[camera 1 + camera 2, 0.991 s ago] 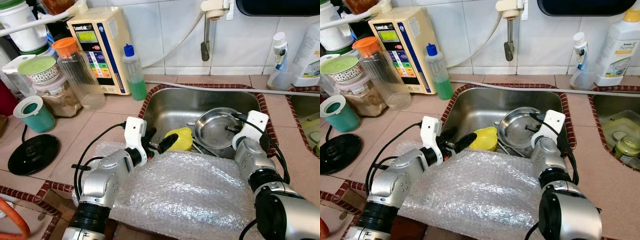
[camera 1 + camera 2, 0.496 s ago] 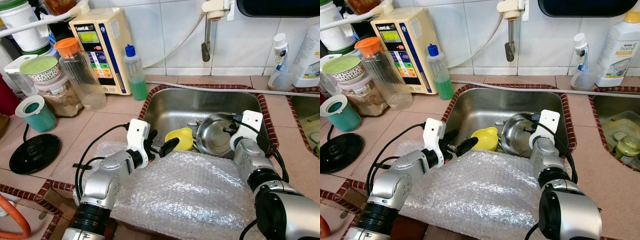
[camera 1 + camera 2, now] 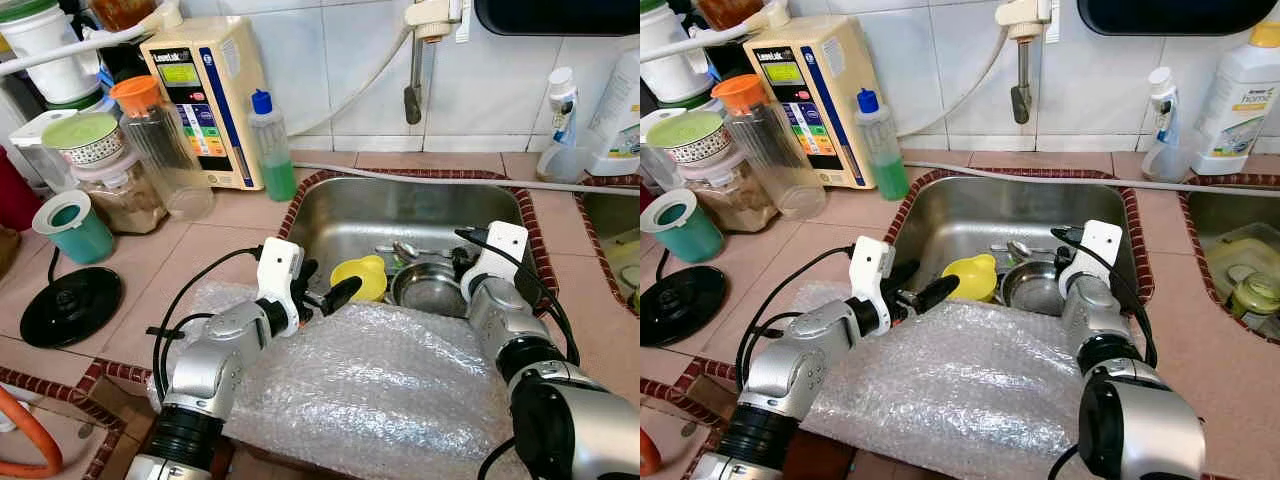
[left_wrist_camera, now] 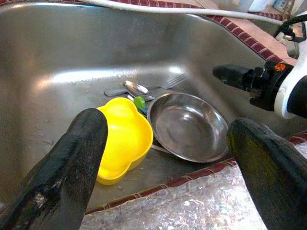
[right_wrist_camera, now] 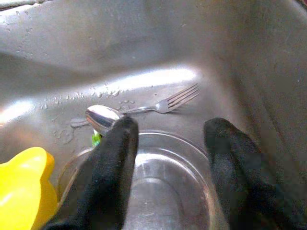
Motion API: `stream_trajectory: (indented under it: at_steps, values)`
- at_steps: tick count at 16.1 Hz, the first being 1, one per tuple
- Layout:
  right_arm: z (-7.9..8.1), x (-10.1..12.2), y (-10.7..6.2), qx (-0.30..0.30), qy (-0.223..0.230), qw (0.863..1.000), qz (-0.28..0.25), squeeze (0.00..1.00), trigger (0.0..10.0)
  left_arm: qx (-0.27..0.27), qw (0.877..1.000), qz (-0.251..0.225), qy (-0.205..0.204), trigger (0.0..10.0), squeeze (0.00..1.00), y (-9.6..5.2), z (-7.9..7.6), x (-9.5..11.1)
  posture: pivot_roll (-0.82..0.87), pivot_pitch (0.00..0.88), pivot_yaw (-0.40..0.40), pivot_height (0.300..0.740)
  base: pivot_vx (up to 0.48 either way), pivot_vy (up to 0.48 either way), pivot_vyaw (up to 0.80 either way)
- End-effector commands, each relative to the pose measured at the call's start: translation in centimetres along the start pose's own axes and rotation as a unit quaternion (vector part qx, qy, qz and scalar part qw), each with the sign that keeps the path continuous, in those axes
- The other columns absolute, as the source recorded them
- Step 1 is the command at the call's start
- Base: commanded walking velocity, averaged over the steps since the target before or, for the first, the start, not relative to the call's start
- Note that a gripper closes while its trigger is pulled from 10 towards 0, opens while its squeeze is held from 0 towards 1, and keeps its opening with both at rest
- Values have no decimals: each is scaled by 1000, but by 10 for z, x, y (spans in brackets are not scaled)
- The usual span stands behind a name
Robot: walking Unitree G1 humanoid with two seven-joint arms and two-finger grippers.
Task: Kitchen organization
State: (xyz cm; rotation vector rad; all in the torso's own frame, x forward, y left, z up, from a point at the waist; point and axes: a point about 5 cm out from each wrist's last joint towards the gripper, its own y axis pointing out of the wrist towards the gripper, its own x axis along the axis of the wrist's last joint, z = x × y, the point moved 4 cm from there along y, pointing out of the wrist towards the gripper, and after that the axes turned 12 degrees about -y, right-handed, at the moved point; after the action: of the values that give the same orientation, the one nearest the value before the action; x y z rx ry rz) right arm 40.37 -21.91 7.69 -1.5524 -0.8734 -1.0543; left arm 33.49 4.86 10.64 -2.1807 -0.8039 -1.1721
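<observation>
The sink [image 3: 350, 215] is brushed stainless steel with a dull sheen. Inside it, a polished metal bowl [image 4: 189, 127] gleams beside a glossy yellow plastic bowl [image 4: 122, 139]. Crinkled clear bubble wrap [image 3: 380, 390] lies along the sink's near edge on the matt terracotta-tiled tabletop [image 3: 215, 235].

Home kitchen — steel sink [image 3: 350, 215], tiled counter [image 3: 225, 225].

Left claw [image 4: 168, 158] spread; right claw [image 5: 170, 158] apparently parted.

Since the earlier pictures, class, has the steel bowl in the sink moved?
Yes. The steel bowl, tilted up before, now lies flat on the sink floor beside the yellow bowl.
</observation>
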Motion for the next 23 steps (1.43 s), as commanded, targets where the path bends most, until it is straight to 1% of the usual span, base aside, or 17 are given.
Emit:
stream_trajectory:
  at_steps: [1, 3, 5, 6, 7, 9, 10, 12, 13, 14, 15, 16, 17, 18, 19, 21, 23]
  values:
    - [7, -31, -5, 14, 7, 999, 50, 1000, 10000, 4, 1000, -6, 11, 10000, 1000, 0, 3, 6, -13, 0, 162, 740, 0, 0, 0]
    - [8, -22, -4, 19, -3, 1000, 24, 1000, 10000, 7, 1000, -16, 13, 10000, 1000, 0, 2, 9, -12, 0, 158, 740, 0, 0, 0]
    - [6, -3, -4, 17, -32, 999, -40, 1000, 10000, 25, 998, -52, 29, 10000, 1000, 2, 6, 22, -13, 0, 146, 740, 0, 0, 0]
    - [7, 2, -5, 21, -42, 997, -60, 1000, 10000, 34, 997, -64, 32, 10000, 1000, 2, 8, 26, -20, 0, 142, 740, 0, 0, 0]
    - [9, 13, -8, 27, -63, 993, -100, 1000, 10000, 47, 995, -83, 29, 10000, 1000, 2, 11, 33, -24, 0, 136, 740, 0, 0, 0]
    - [8, 26, -13, 30, -76, 985, -151, 1000, 10000, 69, 991, -108, 41, 10000, 1000, 3, 15, 42, -41, 0, 133, 740, 0, 0, 0]
    - [6, 36, -18, 22, -80, 980, -180, 1000, 10000, 90, 987, -120, 57, 10000, 1000, 3, 19, 47, -47, 0, 133, 740, 0, 0, 0]
    - [3, 47, -29, 19, -96, 970, -221, 1000, 10000, 132, 982, -126, 57, 10000, 1000, 3, 31, 49, -61, 0, 123, 740, 0, 0, 0]
    - [-1, 50, -39, 16, -100, 965, -241, 1000, 10000, 163, 978, -121, 58, 10000, 1000, 3, 39, 47, -64, 0, 121, 740, 0, 0, 0]
    - [-4, 49, -45, 12, -96, 964, -246, 1000, 10000, 197, 972, -113, 62, 10000, 1000, 1, 46, 46, -67, 0, 119, 740, 0, 0, 0]
    - [-6, 47, -50, 11, -100, 963, -250, 1000, 10000, 209, 970, -111, 55, 10000, 1000, 0, 49, 44, -74, 0, 119, 740, 0, 0, 0]
    - [-6, 45, -62, 14, -114, 959, -258, 1000, 10000, 200, 971, -121, 44, 10000, 141, -1, 49, 43, -84, 0, 118, 740, 0, 0, 0]
    - [-5, 45, -68, 18, -125, 956, -264, 1000, 10000, 202, 970, -129, 51, 10000, 0, -2, 49, 44, -84, 0, 118, 740, 0, 0, 0]
    - [-7, 48, -79, 19, -122, 955, -269, 1000, 10000, 202, 969, -130, 54, 10000, 0, 0, 46, 40, -99, 0, 104, 740, 0, 0, 0]
    - [-8, 49, -82, 19, -122, 955, -270, 1000, 10000, 198, 970, -129, 52, 10000, 0, 1, 44, 39, -106, 0, 97, 740, 0, 0, 0]
    - [-9, 55, -92, 27, -127, 954, -269, 1000, 10000, 195, 968, -152, 35, 10000, 0, 6, 36, 43, -129, 0, 78, 740, 0, 0, 0]
    - [-8, 61, -100, 34, -128, 953, -271, 1000, 10000, 187, 969, -153, 53, 10000, 0, 12, 27, 45, -143, 0, 66, 740, 0, 0, 0]
